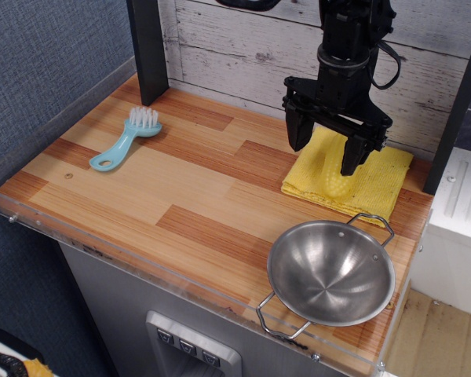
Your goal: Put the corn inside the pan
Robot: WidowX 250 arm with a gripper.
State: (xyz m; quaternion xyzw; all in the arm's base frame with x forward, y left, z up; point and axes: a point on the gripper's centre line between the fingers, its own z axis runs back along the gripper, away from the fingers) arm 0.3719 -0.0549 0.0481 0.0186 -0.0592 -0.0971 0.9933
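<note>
Wood counter, plank wall behind. Gripper (324,157) spread wide over the corn (334,182), on yellow cloth (377,184) near back-right corner. Likely light, stiff, bumpy plastic — pinch mid-cob, across its width. Pan (330,272) empty, front-right corner.

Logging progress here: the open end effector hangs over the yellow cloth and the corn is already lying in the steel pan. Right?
Not quite. The pan is empty. The corn lies on the yellow cloth, under the open end effector, as the observation.image view shows. The rest is right.
</note>
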